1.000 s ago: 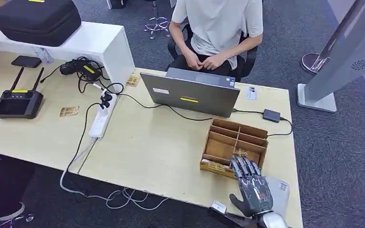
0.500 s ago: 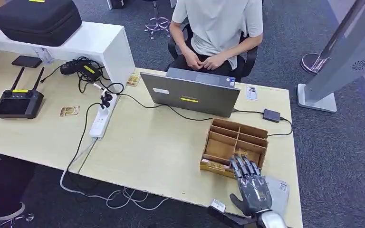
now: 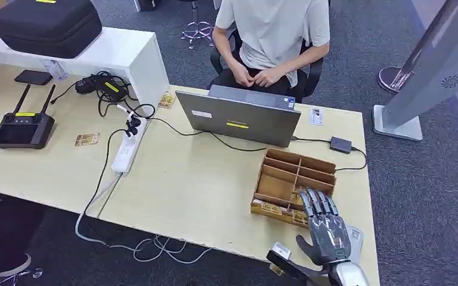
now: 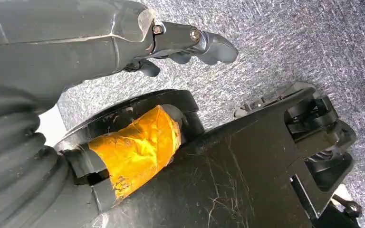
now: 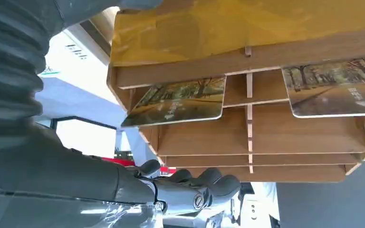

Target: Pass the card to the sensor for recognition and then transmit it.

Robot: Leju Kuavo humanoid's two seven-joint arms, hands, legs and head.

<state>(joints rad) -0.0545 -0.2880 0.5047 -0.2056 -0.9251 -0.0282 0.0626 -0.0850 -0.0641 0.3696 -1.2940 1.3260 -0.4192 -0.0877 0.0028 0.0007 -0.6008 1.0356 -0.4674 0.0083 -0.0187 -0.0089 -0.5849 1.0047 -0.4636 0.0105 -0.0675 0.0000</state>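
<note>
A wooden divided box (image 3: 298, 170) stands near the desk's right front corner. Cards with a tree picture lie in its front compartments (image 3: 301, 196). The right wrist view shows two of these cards (image 5: 176, 102) (image 5: 335, 85) in the box (image 5: 266, 142). My right hand (image 3: 325, 229) hovers at the box's front right corner, fingers spread and holding nothing; its fingers (image 5: 190, 183) reach over the box's front right part. A flat light grey device (image 3: 354, 237) with a printed code lies partly under that hand. My left hand (image 4: 190, 42) hangs over carpet with nothing in it.
A person (image 3: 271, 36) sits behind the open laptop (image 3: 241, 116). A power strip (image 3: 125, 152), cables, a black controller (image 3: 22, 128) and loose cards (image 3: 86, 139) lie on the desk's left part. A tall grey kiosk (image 3: 441, 65) stands on the right.
My right hand has shifted to the right along the box's front edge, its fingertips now over the front right compartment. Everything else is still.
</note>
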